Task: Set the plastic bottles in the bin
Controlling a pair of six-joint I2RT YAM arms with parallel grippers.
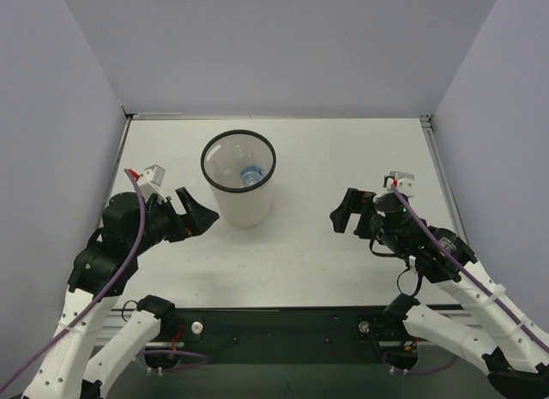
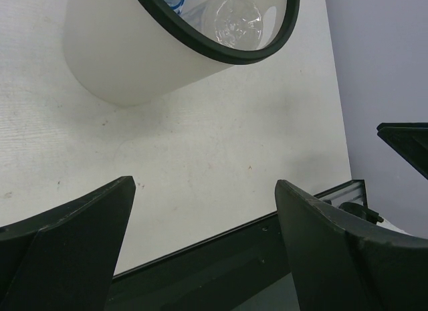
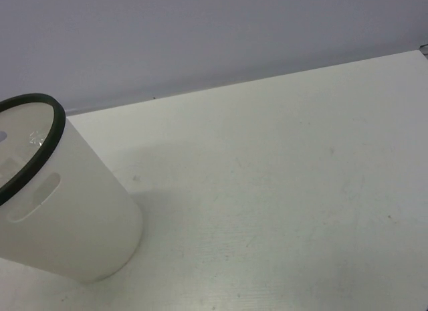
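Lying inside bin [image 1: 240, 208]: plastic bottles [image 2: 231, 17], clear body and blue wrap visible, count unclear. Bin upright, mid-table [image 1: 343, 150]. Left gripper [image 1: 202, 215] just beside bin, fingers [image 2: 73, 237] spread wide, empty. Right gripper [image 1: 341, 214] well apart from bin; fingers spread wide.

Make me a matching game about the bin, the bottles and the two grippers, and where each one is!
Things:
1. bin
2. bottles
3. left gripper
4. right gripper

Places:
A. down inside the bin
B. left of the bin, fingers wide apart
C. standing upright on the table
D. right of the bin

Pairs: 1-C, 2-A, 3-B, 4-D
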